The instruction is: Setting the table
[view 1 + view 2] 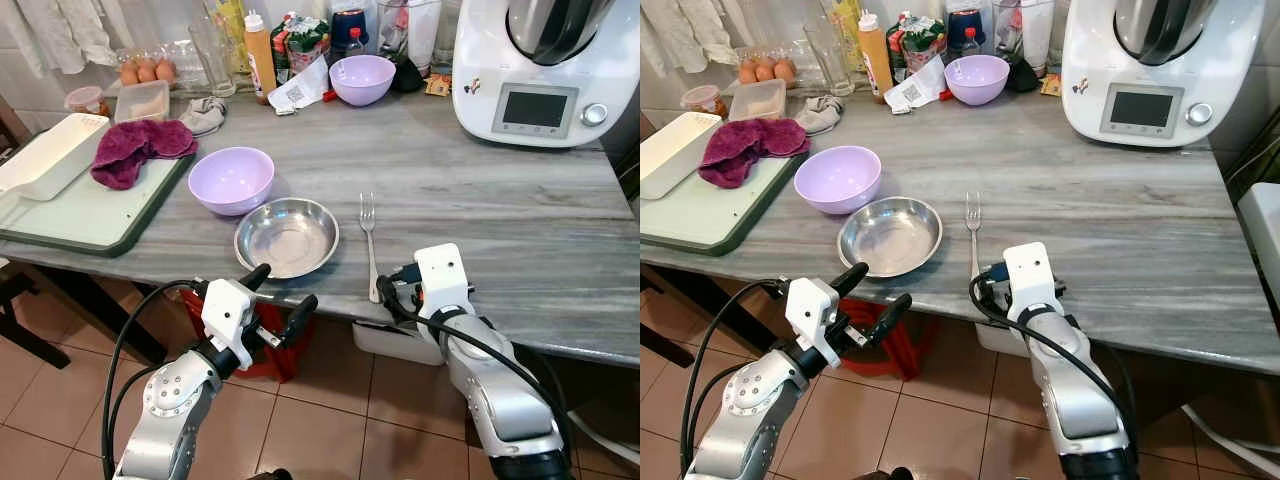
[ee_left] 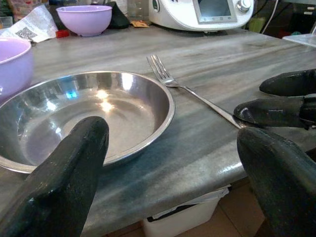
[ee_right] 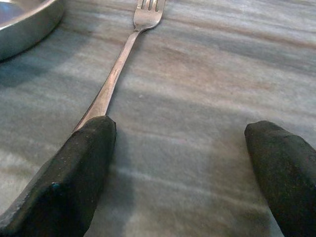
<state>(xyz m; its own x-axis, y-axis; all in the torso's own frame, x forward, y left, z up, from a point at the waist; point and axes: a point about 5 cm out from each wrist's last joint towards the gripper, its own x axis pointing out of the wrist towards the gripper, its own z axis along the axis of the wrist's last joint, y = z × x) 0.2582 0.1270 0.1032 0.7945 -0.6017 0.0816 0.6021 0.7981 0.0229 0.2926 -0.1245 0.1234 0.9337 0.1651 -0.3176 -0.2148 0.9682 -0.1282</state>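
Left hand: fingers spread open, empty, hovering at the worktop's near edge just in front of the steel bowl.
Right hand: fingers apart, resting at the near edge; one finger touches the end of the fork handle, nothing gripped.
Fork: lies flat on the grey worktop, tines pointing away, just right of the steel bowl, not touching it.
Steel bowl: upright, empty, near the front edge.
Lilac bowl: upright, just behind and left of the steel bowl.
Green board: far left, carrying a purple cloth and a white tray.
Second lilac bowl: at the back.
White kitchen machine: back right.
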